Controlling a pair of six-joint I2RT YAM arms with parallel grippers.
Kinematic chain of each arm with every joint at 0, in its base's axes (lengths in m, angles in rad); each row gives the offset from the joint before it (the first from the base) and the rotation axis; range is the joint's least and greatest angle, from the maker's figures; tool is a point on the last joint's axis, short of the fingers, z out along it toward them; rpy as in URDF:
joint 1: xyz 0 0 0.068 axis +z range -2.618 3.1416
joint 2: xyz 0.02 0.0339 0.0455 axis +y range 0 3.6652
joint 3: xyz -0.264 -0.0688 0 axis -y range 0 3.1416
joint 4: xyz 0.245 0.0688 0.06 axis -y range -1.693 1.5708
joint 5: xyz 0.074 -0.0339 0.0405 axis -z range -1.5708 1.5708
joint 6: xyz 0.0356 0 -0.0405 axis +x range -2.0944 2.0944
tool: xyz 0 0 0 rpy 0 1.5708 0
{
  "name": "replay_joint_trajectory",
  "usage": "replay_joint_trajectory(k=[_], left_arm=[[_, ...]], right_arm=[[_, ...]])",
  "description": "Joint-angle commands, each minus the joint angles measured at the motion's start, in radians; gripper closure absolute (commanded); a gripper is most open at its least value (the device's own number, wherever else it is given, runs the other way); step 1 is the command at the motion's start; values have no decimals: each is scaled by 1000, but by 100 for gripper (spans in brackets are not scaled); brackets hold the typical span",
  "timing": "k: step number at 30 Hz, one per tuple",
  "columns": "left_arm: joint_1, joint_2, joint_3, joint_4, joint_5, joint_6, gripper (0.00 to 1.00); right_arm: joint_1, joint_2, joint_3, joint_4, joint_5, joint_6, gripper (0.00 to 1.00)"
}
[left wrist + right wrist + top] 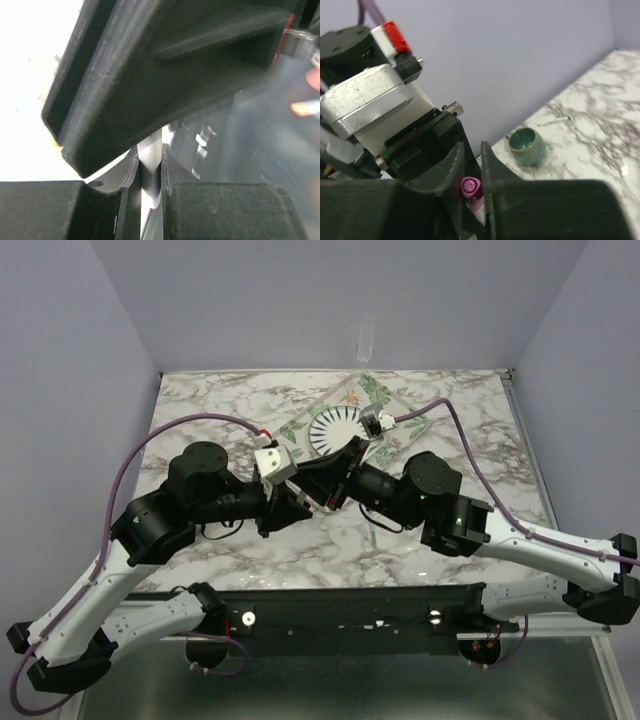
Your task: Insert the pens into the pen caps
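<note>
Both arms meet above the middle of the table. My left gripper is shut on a white pen whose tapered end shows a pink tip. My right gripper is opening around a magenta pen cap, with a white barrel showing just below it. In the top view the pen is a short pale streak between the two grippers. The right gripper's black body fills the upper part of the left wrist view. Whether the pen's tip is inside the cap is hidden.
A floral tray holding a black-and-white striped plate lies behind the grippers. A teal cup stands on the marble table, with a thin teal-tipped stick lying beyond it. Purple walls enclose the table.
</note>
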Motion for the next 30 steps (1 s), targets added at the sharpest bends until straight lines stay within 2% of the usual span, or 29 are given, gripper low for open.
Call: replay_joint_trajectory(k=[1, 3, 5, 7, 11, 12, 15, 20, 22, 30], left_arm=[[17, -65, -160, 498, -103, -8, 100], [17, -113, -234, 513, -101, -35, 100], [17, -134, -317, 517, -97, -75, 100], [17, -167, -386, 520, -92, -109, 100], [17, -205, -500, 530, -119, -184, 100], [17, -213, -526, 540, -139, -209, 100], [17, -179, -622, 595, -274, -320, 100], [17, 17, -632, 595, -440, -486, 99], [19, 120, -620, 580, -495, -590, 99], [19, 330, -696, 599, -555, -868, 96]], right_arm=[[23, 12, 75, -419, 299, 107, 66], [0, -11, 177, -403, 393, 63, 53], [-8, -10, 254, -402, 509, -15, 49], [-10, -6, 335, -414, 596, -60, 40], [-11, -63, 301, -396, 651, -123, 27], [-11, -83, 275, -394, 648, -127, 17], [-11, -135, 213, -498, 617, -105, 0], [-11, -218, 52, -696, 588, 97, 0], [-11, -261, -21, -731, 562, 122, 0], [-11, -355, -140, -837, 640, 215, 0]])
